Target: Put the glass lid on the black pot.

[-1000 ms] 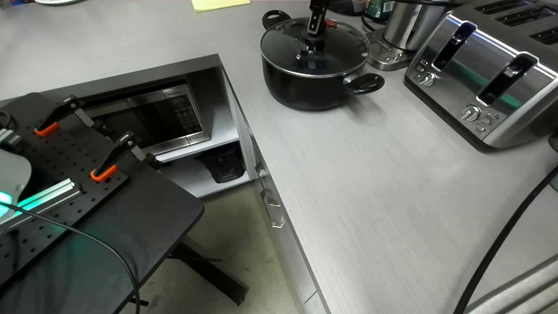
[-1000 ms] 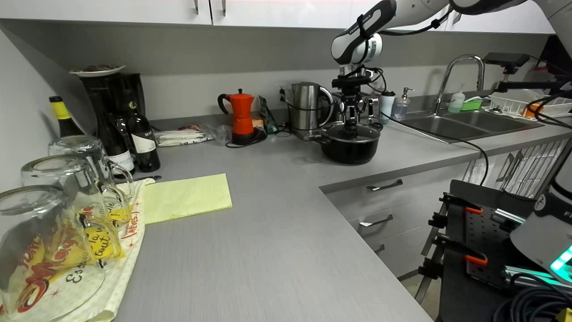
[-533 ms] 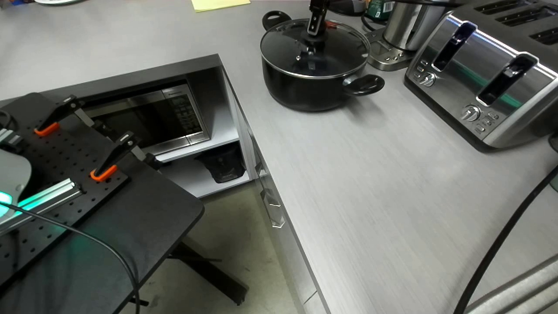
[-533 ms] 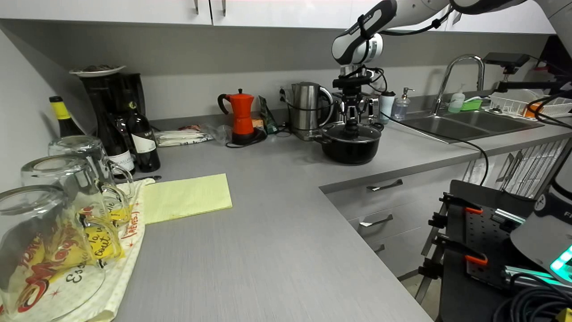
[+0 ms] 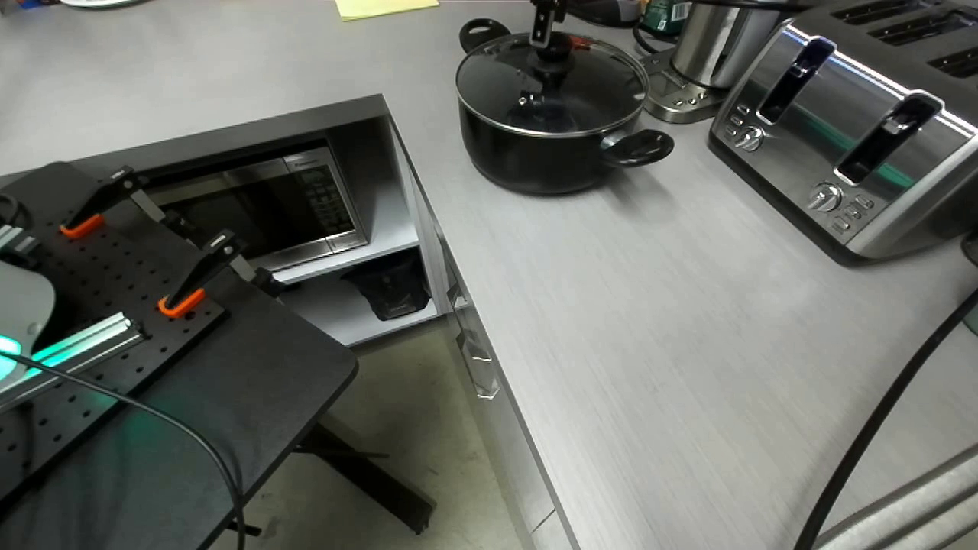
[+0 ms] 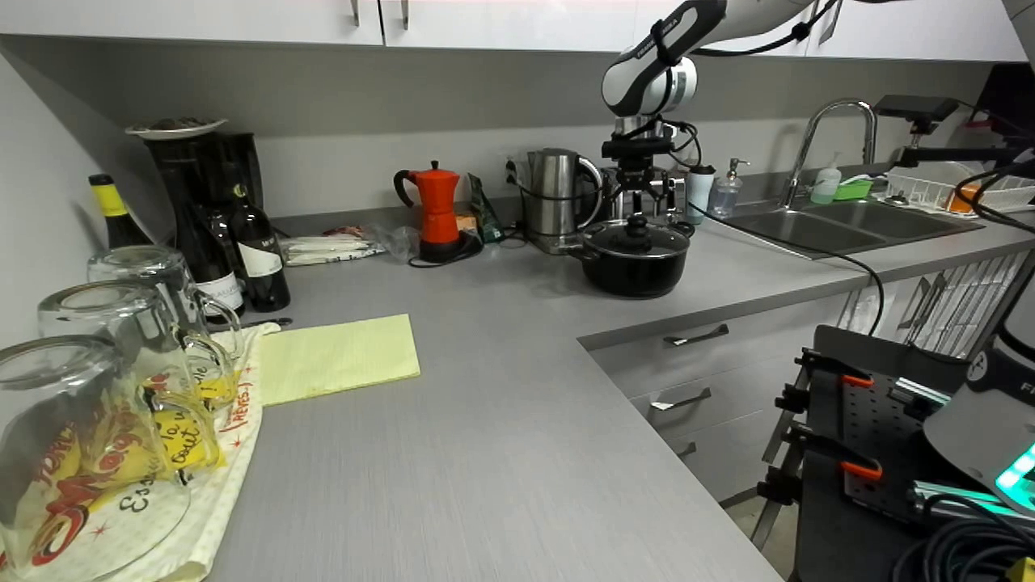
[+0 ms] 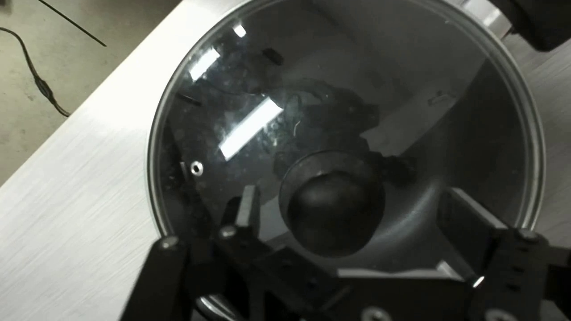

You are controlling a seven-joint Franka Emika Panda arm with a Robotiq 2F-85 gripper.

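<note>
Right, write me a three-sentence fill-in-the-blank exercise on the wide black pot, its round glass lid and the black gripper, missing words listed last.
The round, clear glass lid covers the wide, black pot, whose side handles number ____.
The lid's round central knob is coloured ____.
In the wrist view, the black two-fingered gripper shows a gap on both sides of the knob, so it is ____, not shut.
Missing words: two; black; open.

Grey worktop [image 6: 501, 436] stretched across an exterior view, black pot [image 6: 635, 277] stood toward three o'clock from mid-view, steel kettle base [image 6: 548, 243] toward one, dark bottles [image 6: 260, 263] toward nine, yellow cloth [image 6: 340, 360] lay flat toward eight, patterned towel [image 6: 222, 493] lay farther out
</note>
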